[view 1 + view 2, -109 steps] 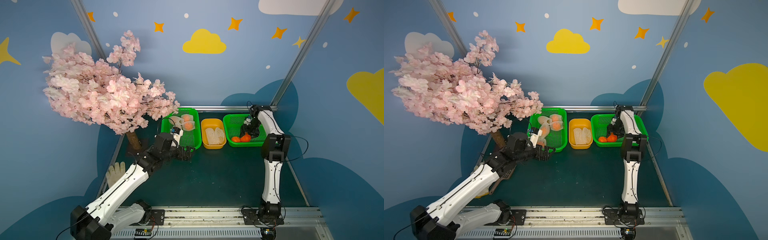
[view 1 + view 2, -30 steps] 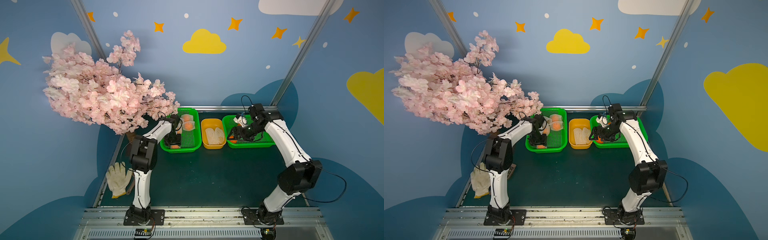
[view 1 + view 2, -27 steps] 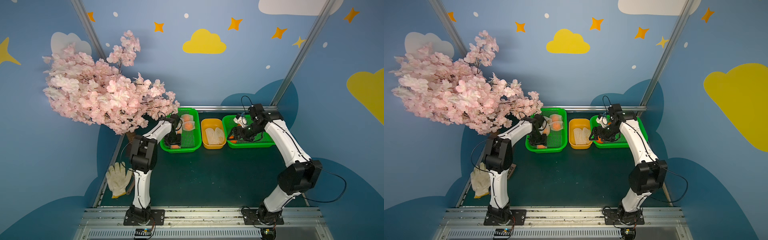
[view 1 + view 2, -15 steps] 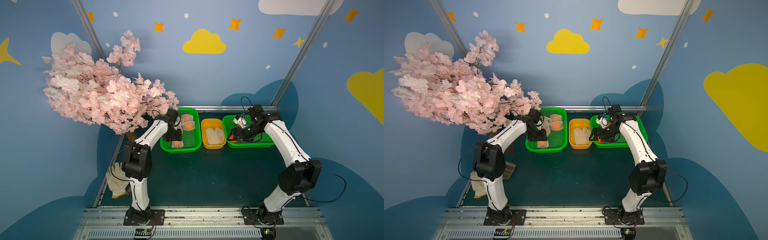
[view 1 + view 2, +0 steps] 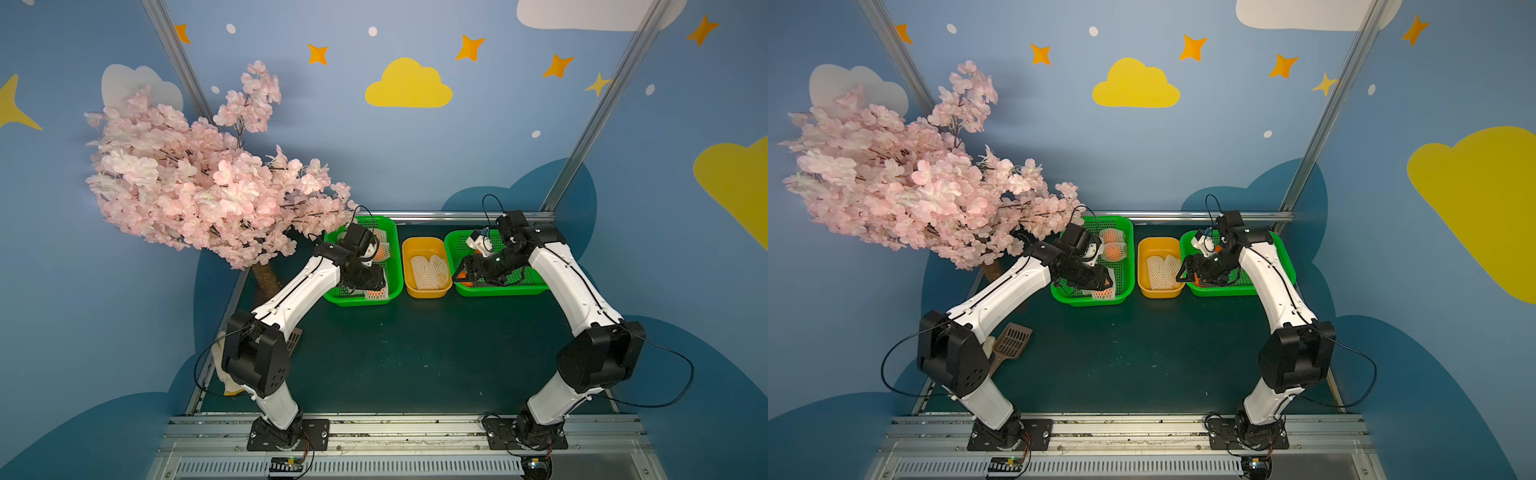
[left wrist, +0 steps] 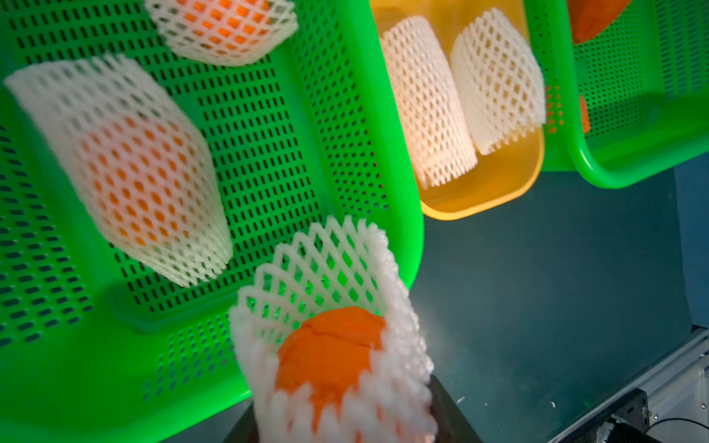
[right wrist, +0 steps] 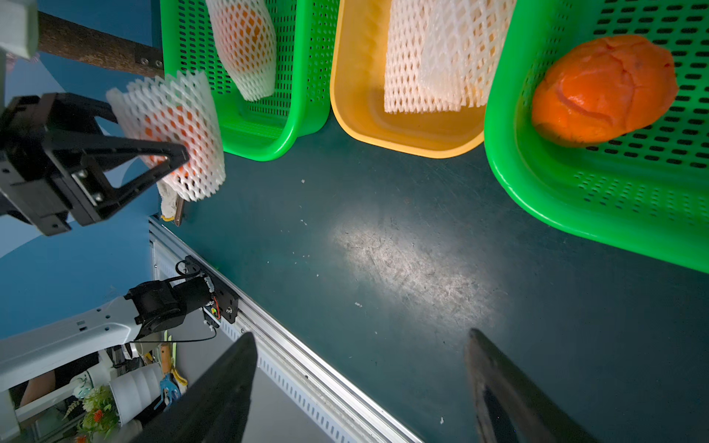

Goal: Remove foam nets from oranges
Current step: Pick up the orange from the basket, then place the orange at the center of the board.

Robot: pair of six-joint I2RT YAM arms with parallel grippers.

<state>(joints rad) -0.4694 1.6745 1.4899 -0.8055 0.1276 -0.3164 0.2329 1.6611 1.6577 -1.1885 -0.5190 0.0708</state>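
Observation:
My left gripper [image 6: 345, 416] is shut on an orange in a white foam net [image 6: 337, 356], holding it over the front rim of the left green basket [image 5: 332, 297]. The right wrist view shows the same grip [image 7: 169, 153]. Four more netted oranges [image 6: 142, 172] [image 6: 222, 27] lie in that basket. Two empty foam nets [image 6: 426, 103] lie side by side in the yellow tub [image 5: 428, 293]. A bare orange [image 7: 602, 88] rests in the right green basket [image 5: 536, 286]. My right gripper [image 7: 360, 337] stands open with nothing in it, low over that basket's front left corner [image 5: 1183, 270].
A pink blossom tree [image 5: 199, 187] overhangs the back left, its trunk beside the left basket. A white glove [image 5: 224, 382] and a brown slotted scoop [image 5: 1013, 340] lie at the mat's left edge. A metal rail [image 5: 395, 419] runs along the front.
My left gripper has moved right along the left basket's front with the netted orange, and the arm's elbow has swung down and outward. The right arm has hardly moved.

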